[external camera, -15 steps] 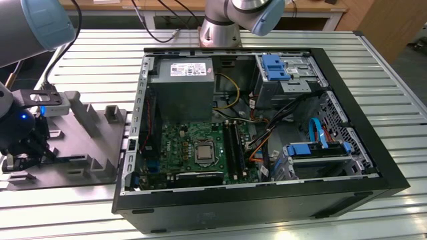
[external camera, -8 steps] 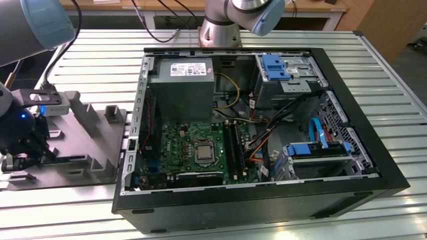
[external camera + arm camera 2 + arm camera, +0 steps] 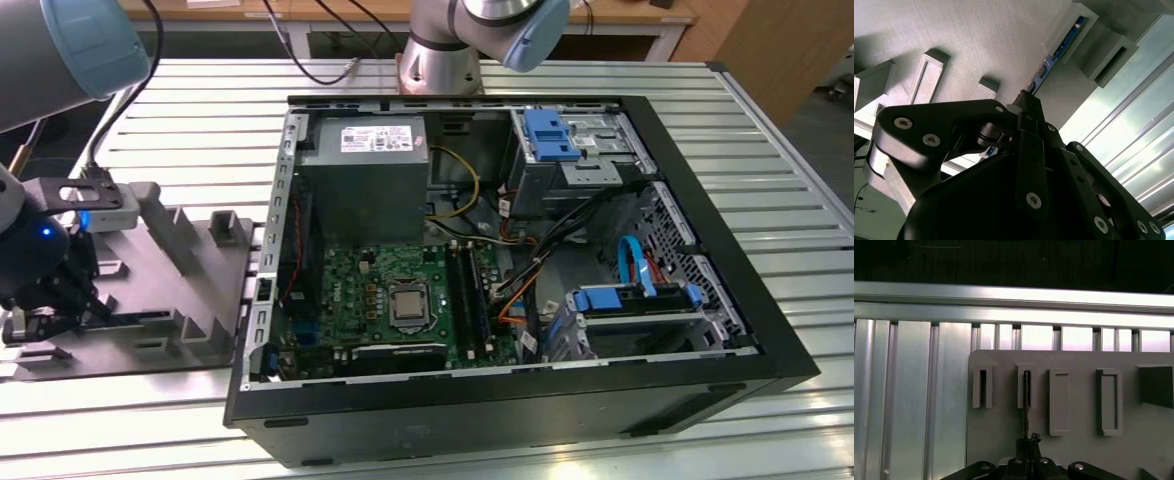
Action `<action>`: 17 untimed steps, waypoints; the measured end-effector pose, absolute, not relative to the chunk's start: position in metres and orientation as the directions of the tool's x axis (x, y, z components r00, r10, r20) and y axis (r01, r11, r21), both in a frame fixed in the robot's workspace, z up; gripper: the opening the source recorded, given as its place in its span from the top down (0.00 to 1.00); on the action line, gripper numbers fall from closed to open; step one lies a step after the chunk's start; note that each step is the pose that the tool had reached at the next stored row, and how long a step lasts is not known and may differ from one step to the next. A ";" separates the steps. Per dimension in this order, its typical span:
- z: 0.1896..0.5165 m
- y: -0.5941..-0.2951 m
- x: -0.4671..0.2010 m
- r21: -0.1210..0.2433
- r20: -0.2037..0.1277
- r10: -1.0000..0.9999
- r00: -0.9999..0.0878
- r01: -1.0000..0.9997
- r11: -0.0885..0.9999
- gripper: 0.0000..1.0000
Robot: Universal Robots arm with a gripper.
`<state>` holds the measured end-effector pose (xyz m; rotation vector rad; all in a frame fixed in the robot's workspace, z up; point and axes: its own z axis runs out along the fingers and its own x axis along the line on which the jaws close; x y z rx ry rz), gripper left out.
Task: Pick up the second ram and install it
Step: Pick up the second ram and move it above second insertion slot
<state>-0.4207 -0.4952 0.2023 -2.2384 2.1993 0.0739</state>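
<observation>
Grey plastic tray point(image 3: 200, 350) on the slatted metal desk point(image 3: 747, 110) keeps the second ram point(image 3: 1064, 45) standing on edge between slotted blocks, its thin edge free for grasping. The arm's fingers point(image 3: 1030, 110) appear pinched shut on one end of the strip.

**Ribbed metal counter, timber furniture behind**

The counter point(image 3: 747, 130) is made of pale, glossy ribbed aluminium slats. In the first wrist view the counter point(image 3: 914, 390) catches bright glare. Past its far edge stands a wooden table point(image 3: 627, 15). A wooden panel point(image 3: 787, 50) and dark floor point(image 3: 821, 140) lie at the exterior view's right.
</observation>
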 end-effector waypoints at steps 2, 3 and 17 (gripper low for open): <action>0.202 -0.495 -0.421 0.031 -0.035 -0.999 0.017 -0.999 -0.018 0.89; 0.203 -0.495 -0.421 0.031 -0.035 -0.999 0.017 -0.999 -0.018 0.89; 0.230 -0.495 -0.421 0.031 -0.036 -0.999 0.017 -0.999 -0.018 0.89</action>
